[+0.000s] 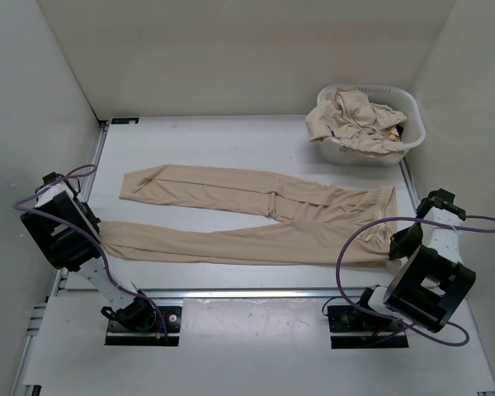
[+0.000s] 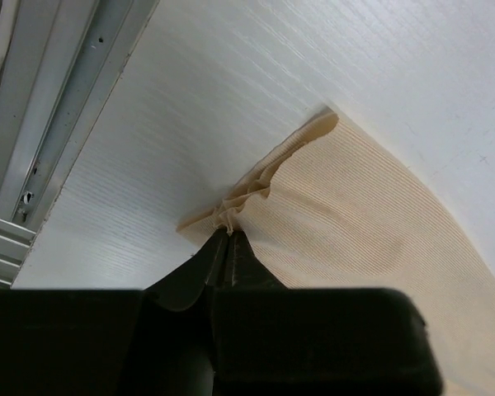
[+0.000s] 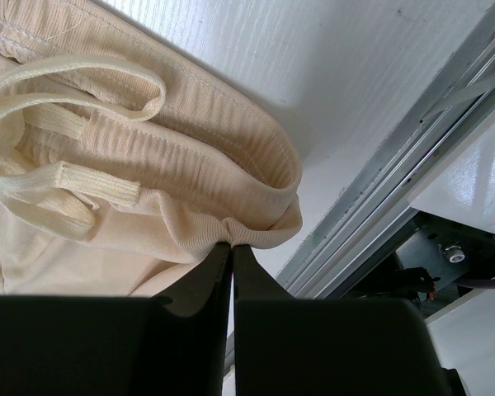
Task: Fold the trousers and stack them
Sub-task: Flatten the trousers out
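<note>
Top view first. The trousers (image 1: 256,219) lie full length across the surface (image 1: 231,140), waist to your right and the two legs running left, slightly spread. No fold is in them, so by my reading you're at the very start: the legs need bringing together, then the folds along the length, then the stacking. In the basket (image 1: 370,154) at the far right corner there's a heap of similar beige cloth (image 1: 355,115), so more may be waiting. Your left hand (image 1: 97,239) sits at the end of the near leg, and your right hand (image 1: 394,244) is at the near corner of the waist.

Left wrist view. The hand is clenched on the cuff (image 2: 268,177), which bunches into small pleats right at the fingertips. The cloth is fine-ribbed beige knit, and beyond the pinch it lies smooth on the surface.

Right wrist view. This hand is clamped on the near edge of the waistband (image 3: 231,177), with a little pucker where the fingertips bite. A pale drawstring (image 3: 66,74) loops loose across the front of the waist. The waistband is gathered and elastic, thicker than the leg, and close to the metal rail (image 3: 379,206) at the surface's edge.
</note>
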